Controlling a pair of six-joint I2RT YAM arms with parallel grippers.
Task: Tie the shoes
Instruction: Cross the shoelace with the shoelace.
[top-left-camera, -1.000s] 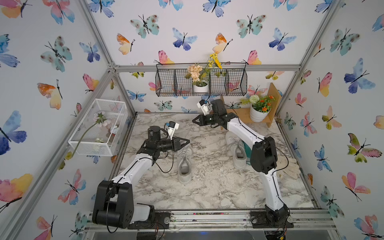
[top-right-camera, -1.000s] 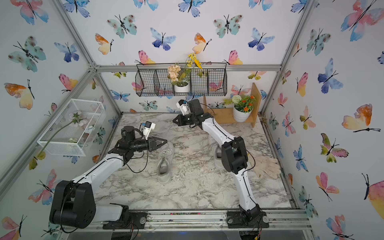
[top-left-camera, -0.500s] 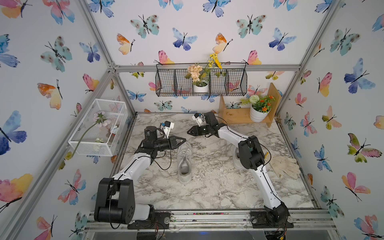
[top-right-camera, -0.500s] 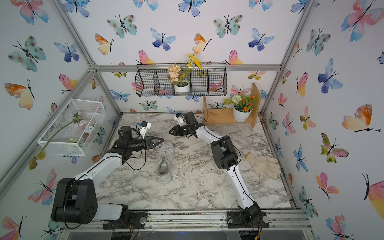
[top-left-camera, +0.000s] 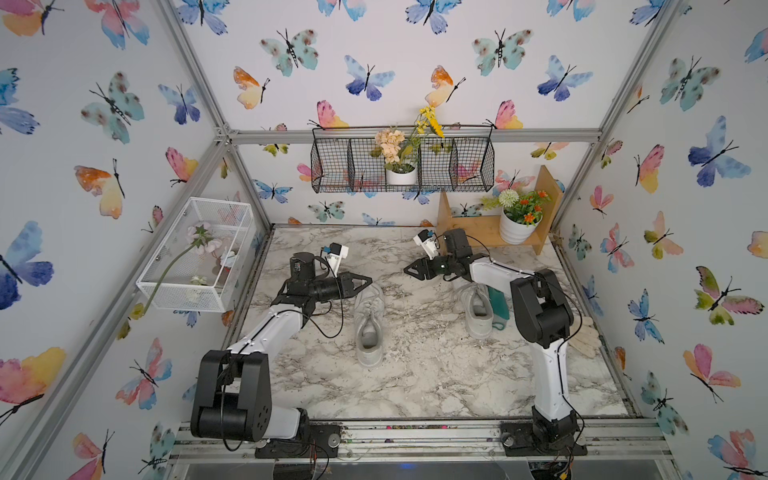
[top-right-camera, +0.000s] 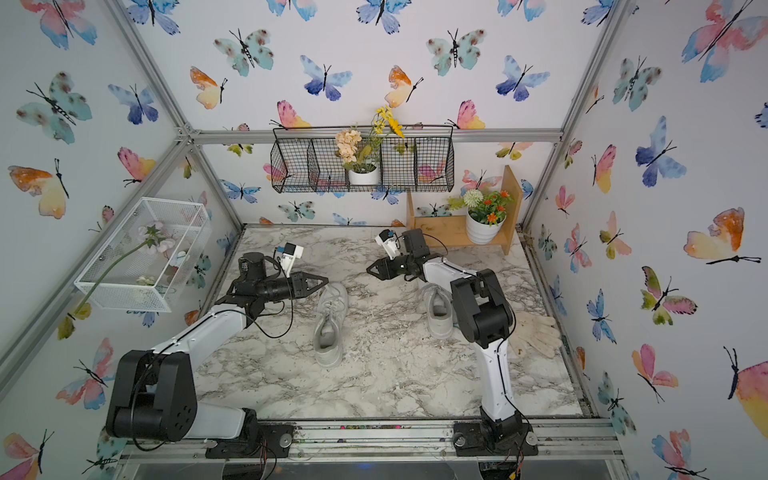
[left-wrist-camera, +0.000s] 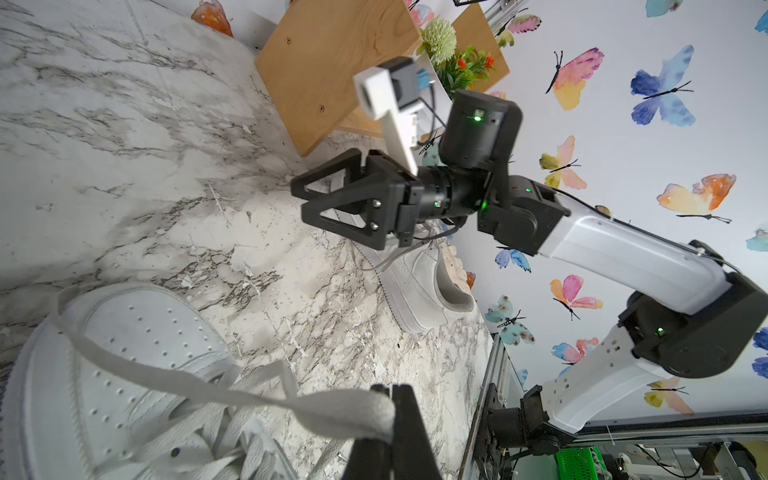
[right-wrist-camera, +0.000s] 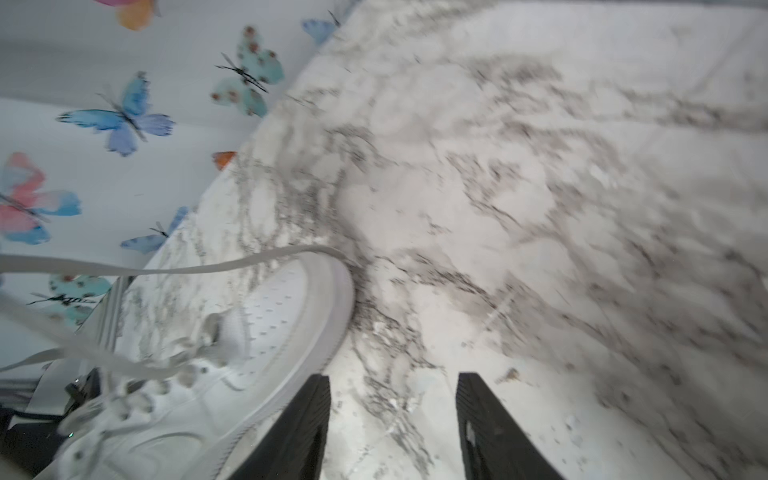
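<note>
White low-top shoes (top-left-camera: 368, 328), grey insides, laces (left-wrist-camera: 208, 390) undone

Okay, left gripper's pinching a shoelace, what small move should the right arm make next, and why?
Probably swing the right gripper toward the white sneaker beside it to take its other lace strand. That gripper's jaws stand open over bare marble tabletop, while the left gripper pinches one lace.

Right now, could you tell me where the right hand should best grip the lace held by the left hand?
I'd pinch the lace mid-span, where it hangs clear over the toe of the shoe, coming in from the toe end; it is flat, so close on its faces.
</note>
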